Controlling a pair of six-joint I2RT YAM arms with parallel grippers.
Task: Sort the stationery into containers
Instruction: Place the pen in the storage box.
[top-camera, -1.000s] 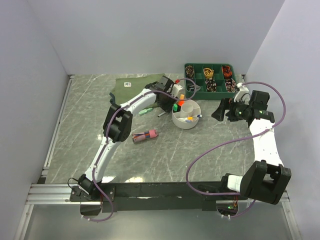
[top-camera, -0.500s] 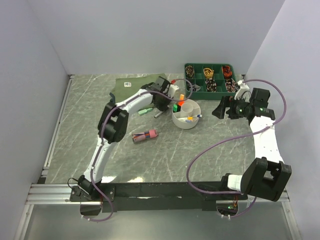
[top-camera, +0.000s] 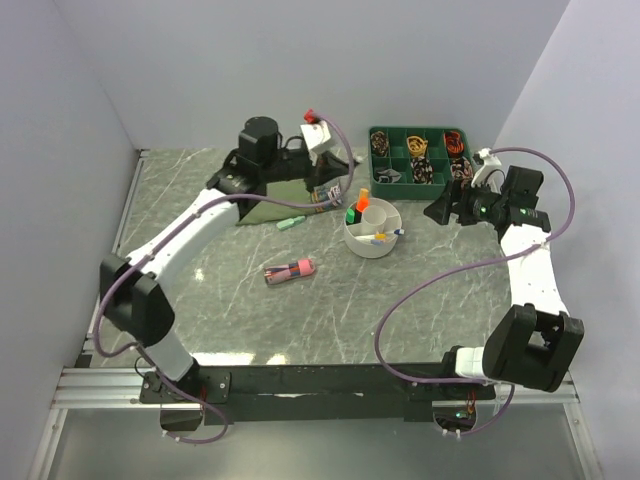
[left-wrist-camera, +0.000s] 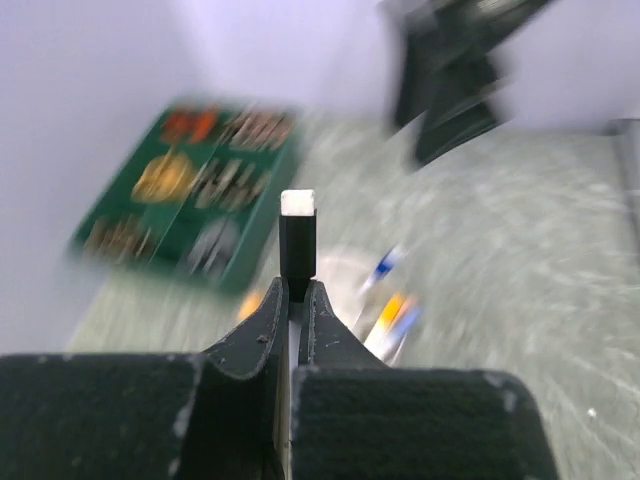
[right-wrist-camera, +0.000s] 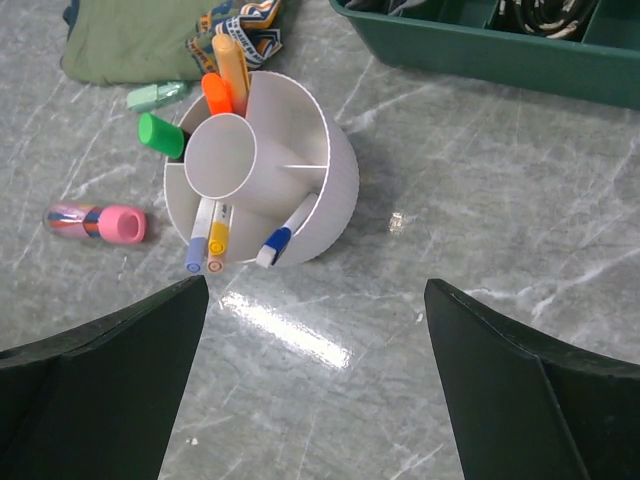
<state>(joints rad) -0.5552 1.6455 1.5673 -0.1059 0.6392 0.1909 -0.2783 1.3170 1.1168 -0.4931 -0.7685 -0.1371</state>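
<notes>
Left wrist view: a black marker (left-wrist-camera: 297, 243) is pinched by the left fingers (left-wrist-camera: 262, 338), its long axis aimed past the white tub (top-camera: 372, 248).

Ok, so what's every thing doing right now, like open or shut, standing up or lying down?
Left tool: shut on black marker.
Right tool: open, empty.
White tub: upright, pens in several compartments.
Orange highlighter: in tub, cap up.
Green highlighter: in tub, leaning outward.
Pink-capped pencil tube: lying flat outside tub.
Mint pen: lying flat outside tub.
</notes>
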